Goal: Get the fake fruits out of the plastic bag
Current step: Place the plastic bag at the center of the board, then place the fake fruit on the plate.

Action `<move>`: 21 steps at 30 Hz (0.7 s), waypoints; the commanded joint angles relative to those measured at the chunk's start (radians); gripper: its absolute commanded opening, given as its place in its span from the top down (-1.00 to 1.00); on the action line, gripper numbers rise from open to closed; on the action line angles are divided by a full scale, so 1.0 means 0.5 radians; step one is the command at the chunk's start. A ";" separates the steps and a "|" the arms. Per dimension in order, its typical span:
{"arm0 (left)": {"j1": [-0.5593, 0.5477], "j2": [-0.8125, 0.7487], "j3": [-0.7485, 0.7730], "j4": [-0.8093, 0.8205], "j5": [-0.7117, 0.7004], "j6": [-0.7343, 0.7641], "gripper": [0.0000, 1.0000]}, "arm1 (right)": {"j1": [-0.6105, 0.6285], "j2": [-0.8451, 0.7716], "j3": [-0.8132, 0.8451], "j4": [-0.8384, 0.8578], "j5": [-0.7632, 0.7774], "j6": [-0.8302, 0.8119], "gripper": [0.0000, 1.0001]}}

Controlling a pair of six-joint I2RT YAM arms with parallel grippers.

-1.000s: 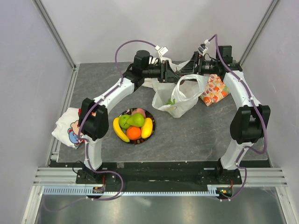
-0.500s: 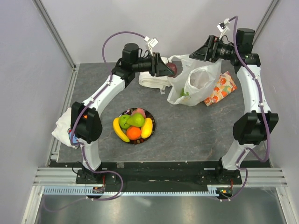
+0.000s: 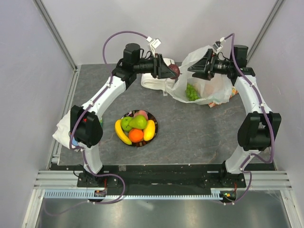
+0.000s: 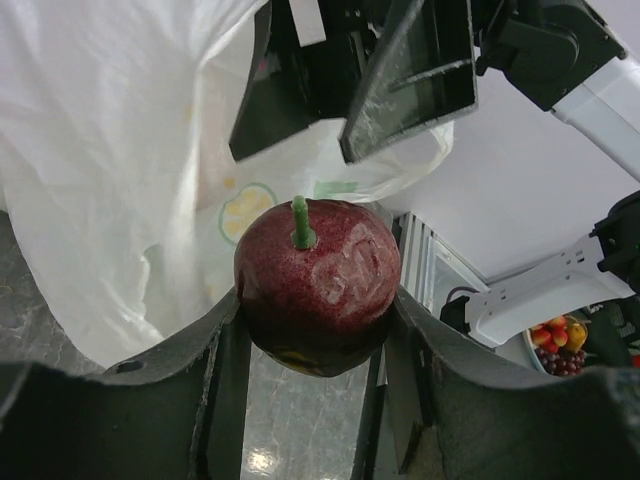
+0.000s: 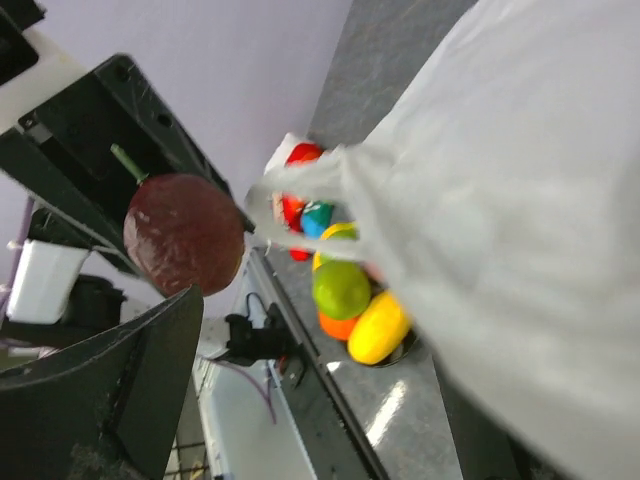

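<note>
My left gripper is shut on a dark red round fruit with a green stem, held in the air just left of the plastic bag. In the left wrist view the fruit sits clamped between both fingers. My right gripper faces it with jaws wide apart and the bag's white film draped over one side. Green grapes show through the bag. A banana, green apple, pear, orange and yellow oval fruit lie on the plate.
A folded white cloth roll lies under my left gripper. Orange patterned fabric peeks out behind the bag at the right. A white cartoon-print cloth hangs over the table's left edge. Walls and metal frame posts enclose the back and sides.
My left gripper drew the dark red fruit up and slightly to the left at the bag's edge, then slowed. My right gripper swung up and right, then came back left with the bag raised.
</note>
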 commanded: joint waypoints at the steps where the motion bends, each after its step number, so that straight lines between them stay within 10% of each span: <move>1: 0.049 -0.176 0.000 0.005 -0.007 0.105 0.96 | 0.063 -0.164 0.083 -0.140 -0.307 0.052 -0.96; 10: 0.272 -0.390 -0.079 -0.209 -0.038 0.276 0.96 | 0.210 -0.280 -0.148 -0.174 -0.572 -0.120 -0.96; 21: 0.387 -0.584 -0.025 -1.877 -0.041 1.990 0.96 | 0.192 -0.262 0.282 0.090 -0.581 0.009 -0.96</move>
